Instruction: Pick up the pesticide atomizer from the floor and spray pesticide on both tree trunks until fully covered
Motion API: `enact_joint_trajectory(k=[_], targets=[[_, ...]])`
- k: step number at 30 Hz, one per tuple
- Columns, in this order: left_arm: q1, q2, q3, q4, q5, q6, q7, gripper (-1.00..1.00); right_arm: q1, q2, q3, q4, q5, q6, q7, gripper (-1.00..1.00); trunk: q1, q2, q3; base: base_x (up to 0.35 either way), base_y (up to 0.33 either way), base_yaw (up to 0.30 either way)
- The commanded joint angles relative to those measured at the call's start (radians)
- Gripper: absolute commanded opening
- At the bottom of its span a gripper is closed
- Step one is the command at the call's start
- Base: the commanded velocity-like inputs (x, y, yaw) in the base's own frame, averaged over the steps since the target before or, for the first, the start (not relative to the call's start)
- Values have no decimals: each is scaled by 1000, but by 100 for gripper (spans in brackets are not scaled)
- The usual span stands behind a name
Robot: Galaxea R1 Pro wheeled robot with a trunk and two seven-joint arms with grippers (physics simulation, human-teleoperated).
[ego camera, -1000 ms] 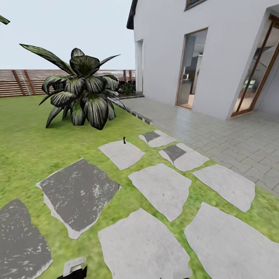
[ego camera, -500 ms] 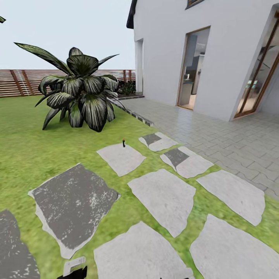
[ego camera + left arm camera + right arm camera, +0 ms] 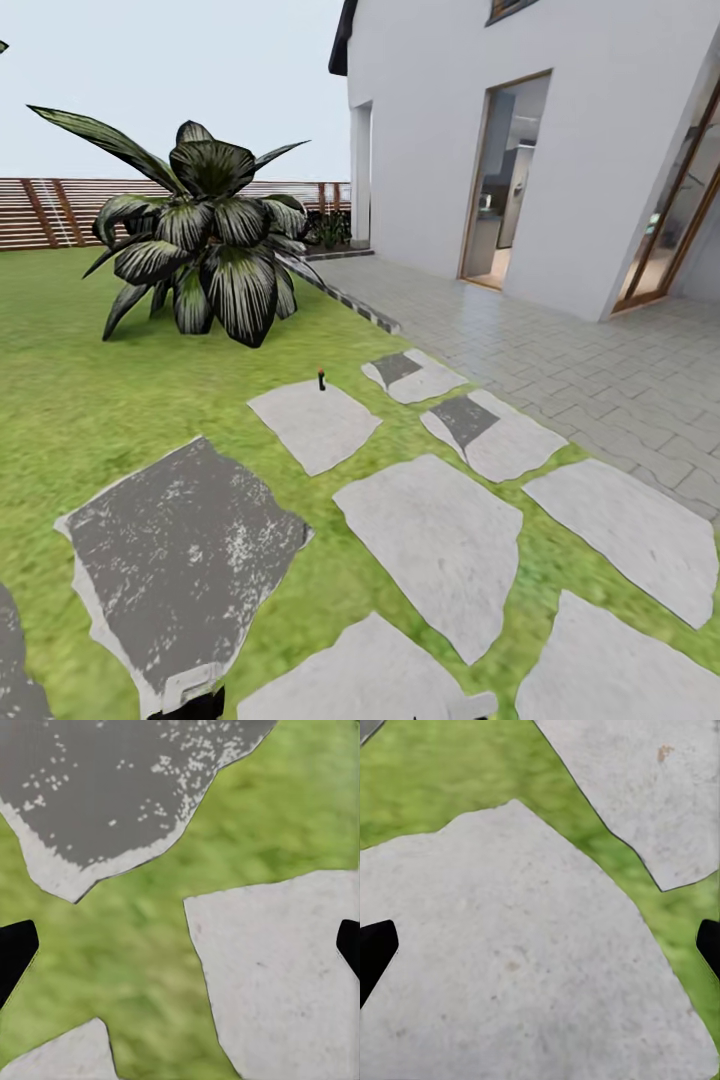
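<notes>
The pesticide atomizer (image 3: 320, 380) is a tiny dark upright object with a reddish top. It stands on the far edge of a pale stepping stone (image 3: 315, 422) in the garden lawn (image 3: 80, 400), several stones ahead of me. My left gripper (image 3: 180, 949) hangs open over grass and stone edges, its black fingertips (image 3: 15, 954) far apart with nothing between them. Above a pale stone, my right gripper (image 3: 540, 945) is also open and empty. One tree, the short palm on the lawn, is in view, its trunk hidden by leaves.
A short palm (image 3: 205, 235) grows on the lawn behind the atomizer. A slatted wooden fence (image 3: 50, 212) closes the back. The white house (image 3: 450, 130) and its paved terrace (image 3: 560, 350) lie to the right. A dark stone (image 3: 180, 545) lies at the near left.
The whole head view has shifted: the stones, palm and atomizer sit lower and nearer in the picture, so the camera has moved forward. Nothing on the ground has moved.
</notes>
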Motion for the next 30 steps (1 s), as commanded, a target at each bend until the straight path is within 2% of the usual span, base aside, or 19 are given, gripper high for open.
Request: enact_joint_trajectory(k=[1, 30], targets=[[-1, 0, 3, 1, -2, -4, 0, 100, 0, 0, 0, 0, 5, -2, -1, 100, 0, 0, -1, 338, 92, 0], [-1, 1, 4, 1, -2, -4, 0, 100, 0, 0, -1, 0, 5, -2, 1, 100, 0, 0, -1, 337, 108, -3]])
